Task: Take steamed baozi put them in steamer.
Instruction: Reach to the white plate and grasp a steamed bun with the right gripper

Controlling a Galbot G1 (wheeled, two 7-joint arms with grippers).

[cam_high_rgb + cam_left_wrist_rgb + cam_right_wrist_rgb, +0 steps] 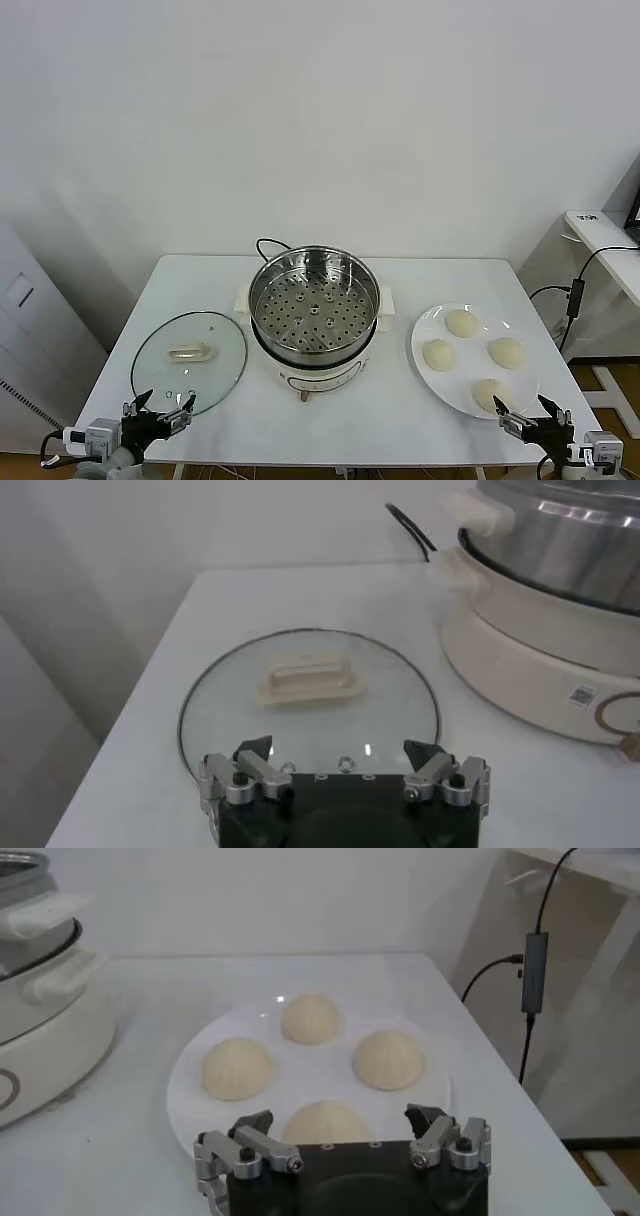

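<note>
Steamer: We see the steel basket with its holed bottom sitting on a cream pot base at the middle of the white tabletop. The basket holds nothing. A black cord loops out behind it.

Baozi: We count four cream-white buns, all on the plate to the right of the steamer. They sit apart from each other in a rough diamond; none touches the steamer. In the right wrist view the nearest bun lies just beyond the tool, with the other three farther back.

Plate: It is flat, white and round, lying near the steamer's base without touching it.

Lid: The round glass lid lies flat on the tabletop to the left of the steamer, its cream handle facing up. Its rim is near the pot base but apart from it.

Left tool: We find it at the near edge of the tabletop, just before the lid. Its fingers are spread wide and hold nothing.

Right tool: It hangs at the near edge of the tabletop, just before the plate and the nearest bun. Its fingers are spread apart, released, and touch no bun.

Surroundings: A plain white wall stands behind the tabletop, and a cable with a small box hangs off to the right.
</note>
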